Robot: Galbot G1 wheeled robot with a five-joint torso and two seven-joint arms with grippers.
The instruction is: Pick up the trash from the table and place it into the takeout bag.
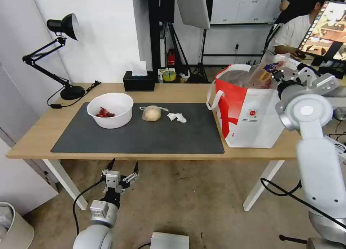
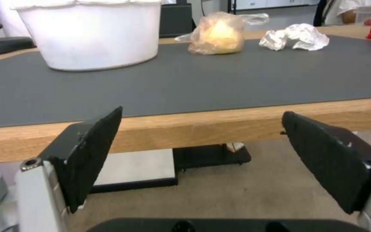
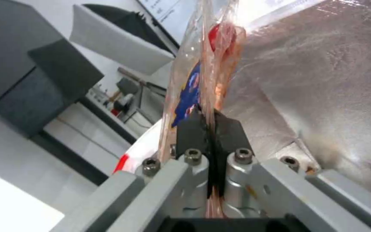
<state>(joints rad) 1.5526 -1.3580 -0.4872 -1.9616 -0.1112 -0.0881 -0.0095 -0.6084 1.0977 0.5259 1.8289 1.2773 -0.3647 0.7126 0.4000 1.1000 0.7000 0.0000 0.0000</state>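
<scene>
Right hand (image 1: 276, 75) is clamped on the clear printed plastic bag, holding it by a thin edge over the open mouth of the bag (image 1: 252, 115) at the desk's (image 1: 180, 92) right end. Plastic bag looks light, thin, slippery; edge pinch seems the only workable grip. Left hand (image 1: 122, 171) hangs below the desk's front edge, fingers apart, empty. On the mat (image 1: 144, 137): bowl (image 1: 111, 110), knotted bag (image 1: 152, 114), tissue (image 1: 176, 117). Both small ones look soft and light; the knot suits a pinch.

White takeout bag (image 1: 252, 123) with red panel, dark grey mat (image 1: 144, 133).
</scene>
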